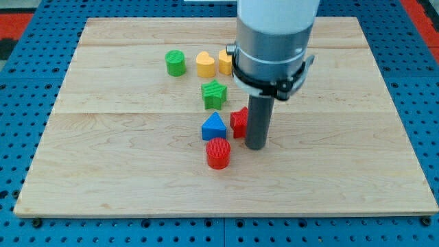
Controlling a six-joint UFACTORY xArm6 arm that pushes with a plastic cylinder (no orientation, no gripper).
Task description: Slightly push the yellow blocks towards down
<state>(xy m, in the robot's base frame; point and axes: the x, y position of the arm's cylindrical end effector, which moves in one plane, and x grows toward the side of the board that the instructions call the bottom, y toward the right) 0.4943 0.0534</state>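
My tip (pixel 256 147) is seen planted on the pale wooden board (pixel 103 171), just right of the red block (pixel 239 122), whose shape is partly hidden, possibly touching it. No jaws are fitted, so nothing is spread, pressed or pinched; only a plain dark rod is shown. The yellow heart-shaped block (pixel 204 64) is placed near the view's top, with a second yellow block (pixel 225 62) just beside it on the right, half covered by the arm. A green cylinder (pixel 175 63) is set left of the heart. A green star-shaped block (pixel 214 94) sits below it, then a blue triangular block (pixel 213 127) and a red cylinder (pixel 218 153).
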